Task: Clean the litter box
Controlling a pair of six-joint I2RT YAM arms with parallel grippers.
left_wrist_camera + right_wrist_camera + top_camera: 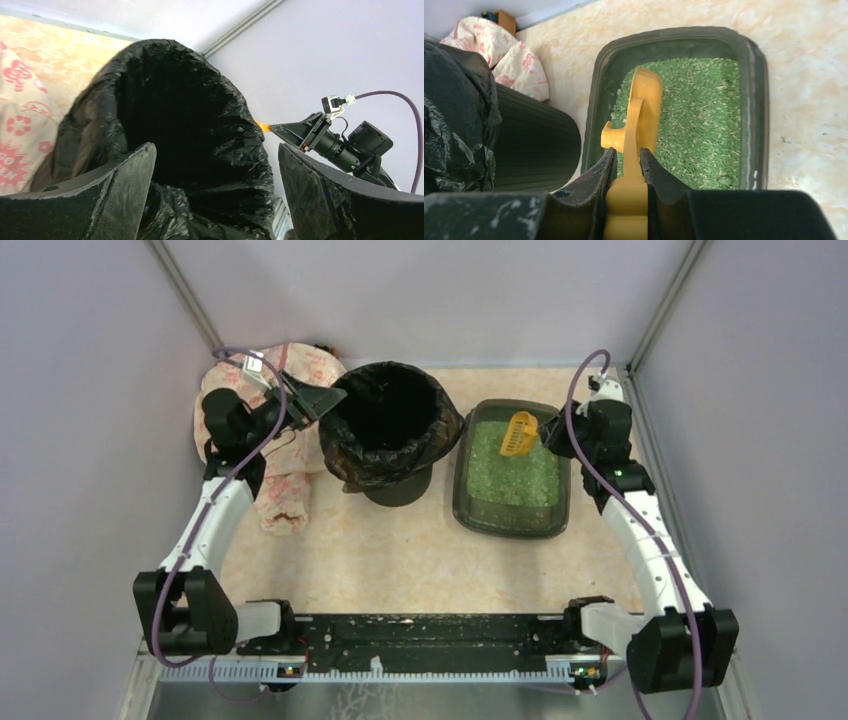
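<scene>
The litter box (558,502), a dark grey-green tray of green granules (704,115), lies right of the round bin (390,425) lined with a black bag (200,125). My right gripper (549,432) is shut on the handle of the yellow scoop (640,117), whose head (518,433) hangs over the far end of the box, turned on its edge. My left gripper (327,400) stands open at the bin's left rim, with the bag's rim between its wide-apart fingers (125,190) but not pinched.
A pink-and-white patterned bag (285,475) lies left of the bin, under my left arm. Grey walls close in on three sides. The beige tabletop (400,550) shows in front of the bin and box.
</scene>
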